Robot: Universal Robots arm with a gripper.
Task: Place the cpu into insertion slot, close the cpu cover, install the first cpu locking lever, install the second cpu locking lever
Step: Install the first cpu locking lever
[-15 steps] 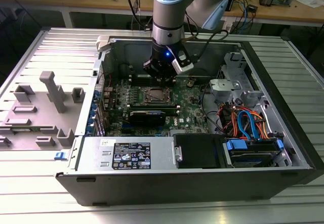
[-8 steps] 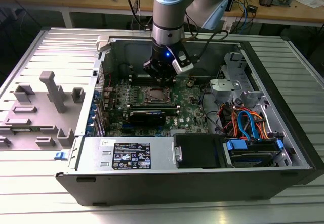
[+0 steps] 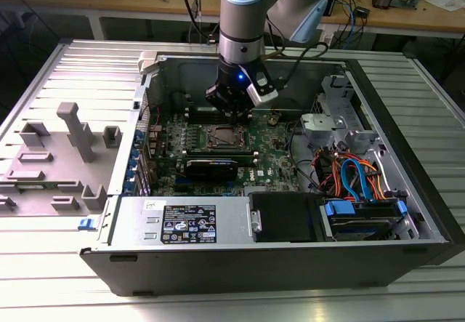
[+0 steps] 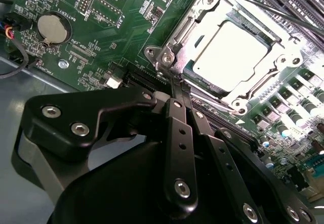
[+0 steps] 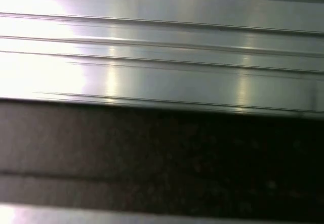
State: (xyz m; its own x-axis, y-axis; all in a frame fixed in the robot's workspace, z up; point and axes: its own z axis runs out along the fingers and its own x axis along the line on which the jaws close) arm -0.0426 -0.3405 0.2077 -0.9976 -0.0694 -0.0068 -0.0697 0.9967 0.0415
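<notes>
One pincer (image 4: 174, 85) closed, fingertips at cpu cover (image 4: 174, 52) corner | cpu (image 4: 235, 49) seated, cover down | thin stiff metal lever: press near tip.

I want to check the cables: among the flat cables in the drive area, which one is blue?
It is the wide flat blue cable, arching over the drive bay on the exterior view's right. The thinner cables beside it are orange or red.

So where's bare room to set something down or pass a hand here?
Free: the ribbed table in front of the computer case, and beside the grey fixture. Crowded: the motherboard around the gripper, and the cable bundle on the exterior view's right.
</notes>
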